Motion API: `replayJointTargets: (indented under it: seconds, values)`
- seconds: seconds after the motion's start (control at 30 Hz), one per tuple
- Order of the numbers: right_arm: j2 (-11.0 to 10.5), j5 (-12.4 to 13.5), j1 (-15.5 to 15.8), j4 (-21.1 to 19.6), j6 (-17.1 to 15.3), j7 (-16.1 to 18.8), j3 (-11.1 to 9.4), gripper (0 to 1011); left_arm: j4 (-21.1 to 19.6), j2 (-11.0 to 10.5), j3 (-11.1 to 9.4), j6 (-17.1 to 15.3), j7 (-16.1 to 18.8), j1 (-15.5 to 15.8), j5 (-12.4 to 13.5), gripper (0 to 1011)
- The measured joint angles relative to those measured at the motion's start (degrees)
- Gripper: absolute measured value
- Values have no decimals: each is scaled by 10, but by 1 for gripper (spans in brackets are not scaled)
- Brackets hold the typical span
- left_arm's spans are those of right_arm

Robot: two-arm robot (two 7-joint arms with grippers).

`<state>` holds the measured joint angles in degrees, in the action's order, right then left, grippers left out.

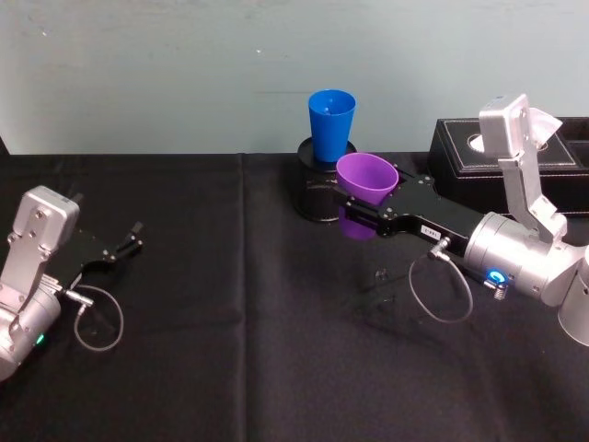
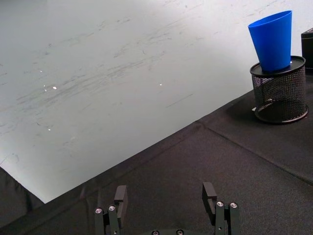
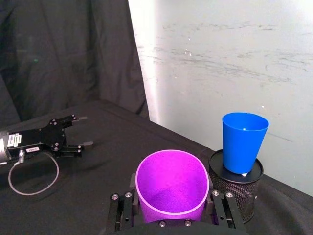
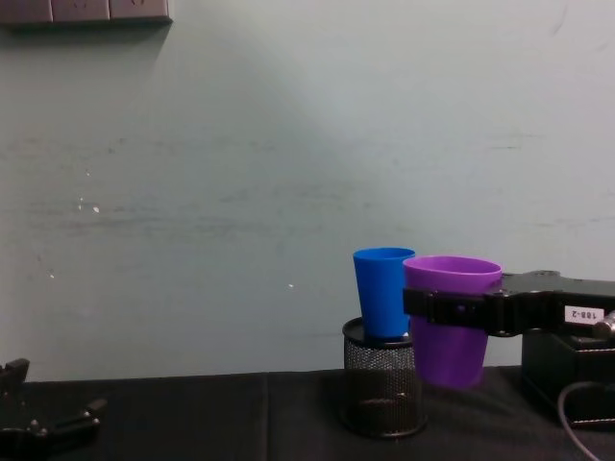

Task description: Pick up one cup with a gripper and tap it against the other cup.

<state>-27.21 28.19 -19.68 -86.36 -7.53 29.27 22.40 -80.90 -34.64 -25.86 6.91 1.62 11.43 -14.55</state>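
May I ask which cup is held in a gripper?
The purple cup, clamped in the right gripper; the blue cup stands on the mesh holder.

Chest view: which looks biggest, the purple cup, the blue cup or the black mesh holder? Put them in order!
1. The purple cup, though maybe nearer the camera.
2. The black mesh holder, close second, partly hidden by the purple cup.
3. The blue cup, clearly smallest.

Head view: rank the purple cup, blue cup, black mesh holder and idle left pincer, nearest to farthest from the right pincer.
1. Purple plastic tapered cup: clamped in the right pincer itself.
2. Tall blue plastic tapered cup and the black mesh pen holder beneath it: just behind, too close to call.
3. Left pincer: open, far off on the robot's left.
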Motion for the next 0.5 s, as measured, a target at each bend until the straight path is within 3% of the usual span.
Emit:
replayJointTargets:
  seconds: [0.5]
  values:
    - [0,0,0,0,0,0,0,722,0,0,0,0,0,0,0,1000]
